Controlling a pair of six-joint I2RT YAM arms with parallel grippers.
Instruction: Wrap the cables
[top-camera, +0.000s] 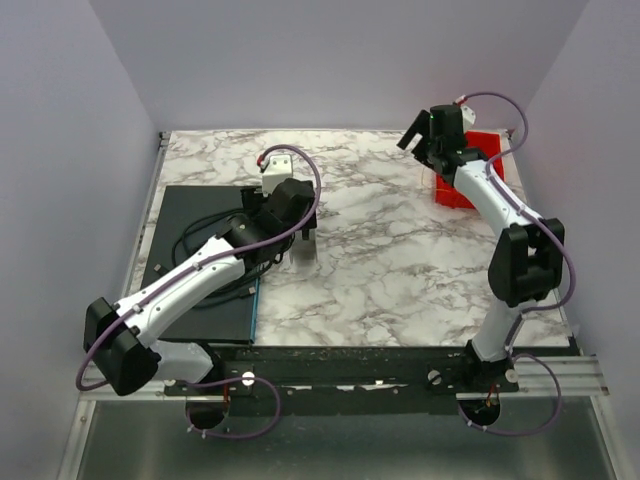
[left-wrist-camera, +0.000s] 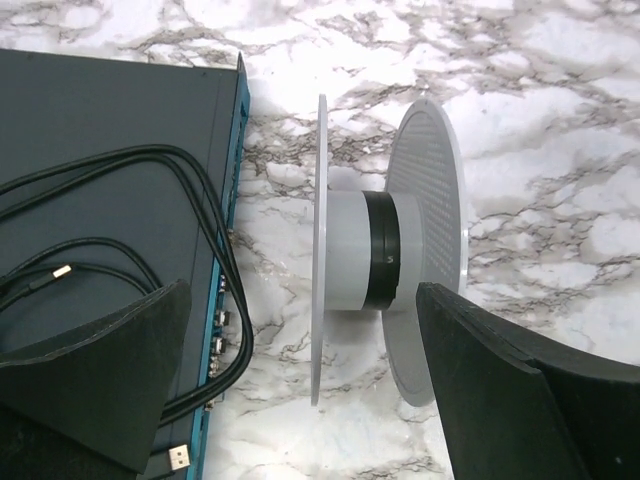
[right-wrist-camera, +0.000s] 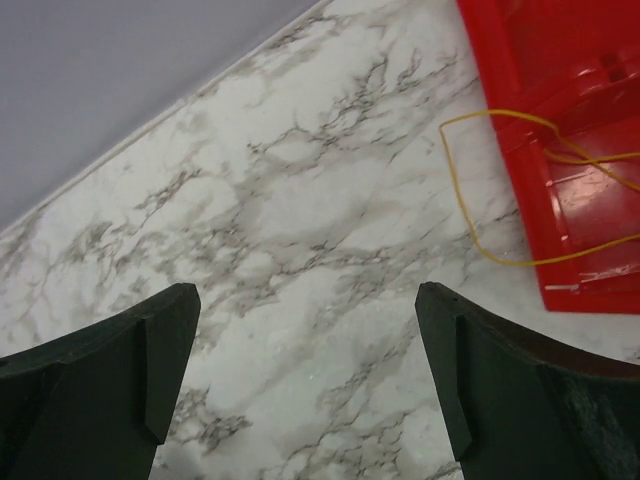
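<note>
In the left wrist view, your left fingers (left-wrist-camera: 100, 380) are spread wide and grip nothing. One white spool (left-wrist-camera: 350, 250) stands on its two flanges just ahead of the gap between them, nearer to the right-hand finger. Its hub carries only a black band and no yellow wire. Beyond the left-hand finger lie black cords (left-wrist-camera: 190, 200) on a flat dark device (left-wrist-camera: 100, 100). I count two plugs, but I cannot count the cords.

In the right wrist view, your right fingers (right-wrist-camera: 500, 380) are also apart and empty. The cables (right-wrist-camera: 463, 205) lie ahead and to the right of the right-hand finger. One thin yellow loop hangs out of the single red tray (right-wrist-camera: 560, 100) onto the worktop (right-wrist-camera: 300, 250), and more strands run inside the tray. I cannot tell how many wires these are.

In the top view there are two arms, one spool under the left arm and one tray under the right arm. The wire shows only faintly there.

I judge that the wrapping has not yet begun. The next move calls for bringing the right fingers over the loop and closing exactly on so fine a wire, while the left fingers take the spool.
</note>
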